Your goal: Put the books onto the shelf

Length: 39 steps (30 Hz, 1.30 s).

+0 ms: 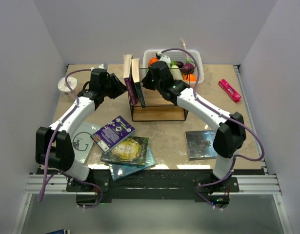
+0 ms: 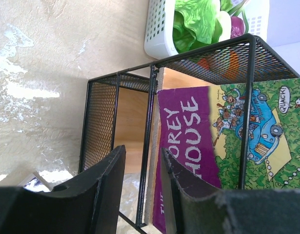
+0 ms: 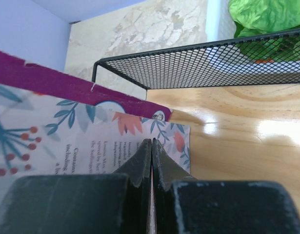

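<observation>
shut tight, black right gripper (image 3: 151, 146) noses a floral book cover (image 3: 91, 131) in the black wire-and-wood shelf (image 1: 159, 117); left gripper (image 2: 143, 151), jaws narrowly parted, clamps nothing visible at its corner. a few upright paperbacks (image 1: 134, 85) shelved. left flat on the beige table (image 1: 174, 141): purple book (image 1: 113, 132), green-gold book (image 1: 128, 148), teal-blue book (image 1: 135, 167), blue-grey book (image 1: 201, 145). under halfway, i'd say.

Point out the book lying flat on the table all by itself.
The dark blue-grey book, flat near the right arm's elbow. The purple book, green-gold book and teal-blue book overlap in a pile toward the left arm.
</observation>
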Motion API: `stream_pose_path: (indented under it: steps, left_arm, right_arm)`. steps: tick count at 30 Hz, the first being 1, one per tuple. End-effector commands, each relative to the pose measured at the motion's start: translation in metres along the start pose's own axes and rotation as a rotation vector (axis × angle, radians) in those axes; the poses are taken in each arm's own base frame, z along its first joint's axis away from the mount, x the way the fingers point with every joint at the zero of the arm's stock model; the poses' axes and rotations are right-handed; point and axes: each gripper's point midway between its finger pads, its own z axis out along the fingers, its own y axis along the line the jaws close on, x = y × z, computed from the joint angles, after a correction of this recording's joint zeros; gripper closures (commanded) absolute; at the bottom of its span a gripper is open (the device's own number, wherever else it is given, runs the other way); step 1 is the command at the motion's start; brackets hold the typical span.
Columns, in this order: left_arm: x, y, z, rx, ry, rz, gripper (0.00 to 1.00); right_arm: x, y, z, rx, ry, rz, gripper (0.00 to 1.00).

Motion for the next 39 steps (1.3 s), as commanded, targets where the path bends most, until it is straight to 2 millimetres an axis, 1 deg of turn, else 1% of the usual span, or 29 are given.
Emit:
stream_pose_path:
  steps: [1, 2, 4, 5, 6, 10, 12, 13, 16, 18, 19, 21, 22, 24, 25, 28, 29, 31, 34, 39]
  left_arm:
    - [-0.033, -0.039, -0.024, 0.105, -0.092, 0.007, 0.60]
    - [-0.036, -0.044, -0.027, 0.113, -0.101, 0.011, 0.60]
    - [-0.040, -0.048, -0.030, 0.122, -0.109, 0.011, 0.60]
    - [-0.043, -0.051, -0.030, 0.128, -0.114, 0.010, 0.60]
    - [-0.044, -0.052, -0.031, 0.130, -0.116, 0.009, 0.60]
    - [-0.043, -0.053, -0.032, 0.126, -0.109, 0.011, 0.60]
    - [-0.044, -0.053, -0.034, 0.125, -0.113, 0.014, 0.60]
    - [-0.044, -0.053, -0.034, 0.127, -0.113, 0.014, 0.60]
    - [-0.049, -0.060, -0.041, 0.146, -0.130, 0.014, 0.60]
    - [-0.054, -0.067, -0.049, 0.164, -0.150, 0.014, 0.60]
    - [-0.057, -0.070, -0.052, 0.174, -0.162, 0.017, 0.60]
    - [-0.063, -0.077, -0.062, 0.190, -0.187, 0.021, 0.60]
    - [-0.068, -0.080, -0.069, 0.192, -0.211, 0.021, 0.60]
    - [-0.074, -0.083, -0.078, 0.192, -0.244, 0.018, 0.60]
    - [-0.077, -0.086, -0.082, 0.200, -0.260, 0.018, 0.60]
    - [-0.088, -0.098, -0.102, 0.239, -0.308, 0.019, 0.60]
    - [-0.089, -0.102, -0.104, 0.250, -0.310, 0.020, 0.60]
    - [-0.087, -0.108, -0.105, 0.279, -0.294, 0.027, 0.60]
    - [-0.077, -0.116, -0.101, 0.316, -0.247, 0.035, 0.61]
    - [-0.067, -0.124, -0.100, 0.346, -0.213, 0.051, 0.61]
  right_arm:
    - [-0.036, 0.033, -0.036, -0.081, -0.090, -0.009, 1.00]
    - [-0.038, 0.040, -0.038, -0.095, -0.088, -0.016, 1.00]
    - [-0.037, 0.043, -0.039, -0.102, -0.076, -0.023, 1.00]
    - [-0.033, 0.047, -0.037, -0.118, -0.062, -0.027, 1.00]
    - [-0.031, 0.044, -0.035, -0.103, -0.051, -0.028, 1.00]
    - [-0.027, 0.041, -0.036, -0.101, -0.047, -0.024, 1.00]
    - [-0.021, 0.036, -0.033, -0.090, -0.035, -0.034, 1.00]
    - [-0.021, 0.033, -0.031, -0.081, -0.030, -0.036, 1.00]
    - [-0.009, 0.025, -0.024, -0.057, 0.012, -0.055, 1.00]
    - [-0.005, 0.025, -0.024, -0.066, 0.016, -0.049, 1.00]
    - [-0.003, 0.022, -0.024, -0.061, 0.019, -0.049, 1.00]
    - [-0.003, 0.020, -0.024, -0.056, 0.018, -0.046, 1.00]
    - [-0.004, 0.020, -0.025, -0.056, 0.016, -0.044, 1.00]
    - [-0.004, 0.021, -0.027, -0.058, 0.013, -0.044, 1.00]
    - [-0.008, 0.022, -0.028, -0.059, 0.005, -0.041, 1.00]
    - [-0.014, 0.027, -0.033, -0.071, -0.007, -0.034, 1.00]
    - [-0.015, 0.028, -0.034, -0.074, -0.008, -0.032, 1.00]
    - [-0.014, 0.029, -0.034, -0.080, -0.001, -0.030, 1.00]
    - [-0.006, 0.027, -0.031, -0.078, 0.023, -0.023, 1.00]
    - [-0.003, 0.027, -0.029, -0.082, 0.031, -0.012, 1.00]
